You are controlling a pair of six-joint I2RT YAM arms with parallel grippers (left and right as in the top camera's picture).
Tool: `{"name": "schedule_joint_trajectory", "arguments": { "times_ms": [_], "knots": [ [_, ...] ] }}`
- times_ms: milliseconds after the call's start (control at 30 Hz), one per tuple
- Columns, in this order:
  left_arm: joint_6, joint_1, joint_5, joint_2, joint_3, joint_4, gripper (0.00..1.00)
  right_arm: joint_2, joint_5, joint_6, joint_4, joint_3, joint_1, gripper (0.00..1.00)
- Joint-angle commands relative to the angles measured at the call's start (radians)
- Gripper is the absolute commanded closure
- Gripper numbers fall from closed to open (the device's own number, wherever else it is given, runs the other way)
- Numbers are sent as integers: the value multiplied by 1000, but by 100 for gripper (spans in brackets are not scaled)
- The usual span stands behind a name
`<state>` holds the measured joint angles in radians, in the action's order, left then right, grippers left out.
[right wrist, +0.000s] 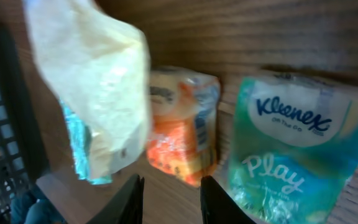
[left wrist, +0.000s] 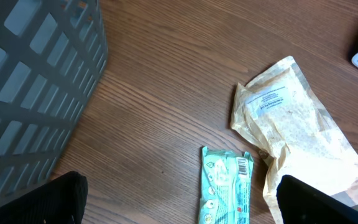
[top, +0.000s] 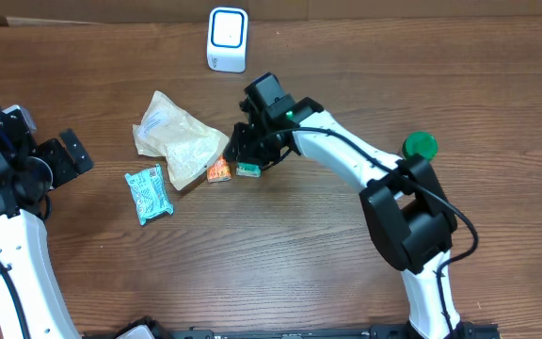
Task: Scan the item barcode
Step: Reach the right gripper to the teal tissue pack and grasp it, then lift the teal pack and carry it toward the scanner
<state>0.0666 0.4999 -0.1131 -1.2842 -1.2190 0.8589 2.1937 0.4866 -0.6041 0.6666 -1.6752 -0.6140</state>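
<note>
Currently logged: right gripper (right wrist: 169, 199), jaws narrowed, and I cannot tell if it grips. It hangs over the glossy green Kleenex pack (right wrist: 291, 149), which lies on the wood-grain table (top: 299, 254) just beside a crinkled orange pack (right wrist: 185, 124). Open room toward the near edge. Left gripper (left wrist: 179, 186): spread wide, empty.
</note>
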Motion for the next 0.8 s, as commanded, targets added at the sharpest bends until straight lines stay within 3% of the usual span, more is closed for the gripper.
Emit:
{"name": "schedule_joint_trajectory", "arguments": {
  "times_ms": [0, 233, 400, 500, 667, 767],
  "knots": [
    [-26, 3, -8, 1, -12, -3, 0, 45, -22, -59, -6, 3, -1, 73],
    [-26, 3, -8, 2, -12, -3, 0, 66, -22, 30, 86, -21, 37, 73],
    [-26, 3, -8, 2, -12, -3, 1, 62, -71, 421, 362, -130, 151, 65],
    [-26, 3, -8, 1, -12, -3, 1, 62, -89, 678, 475, -182, 196, 53],
    [-26, 3, -8, 1, -12, -3, 0, 62, -148, 644, 587, -258, 251, 47],
    [-26, 3, -8, 2, -12, -3, 1, 62, -264, 410, 589, -259, 278, 49]
  ]
}}
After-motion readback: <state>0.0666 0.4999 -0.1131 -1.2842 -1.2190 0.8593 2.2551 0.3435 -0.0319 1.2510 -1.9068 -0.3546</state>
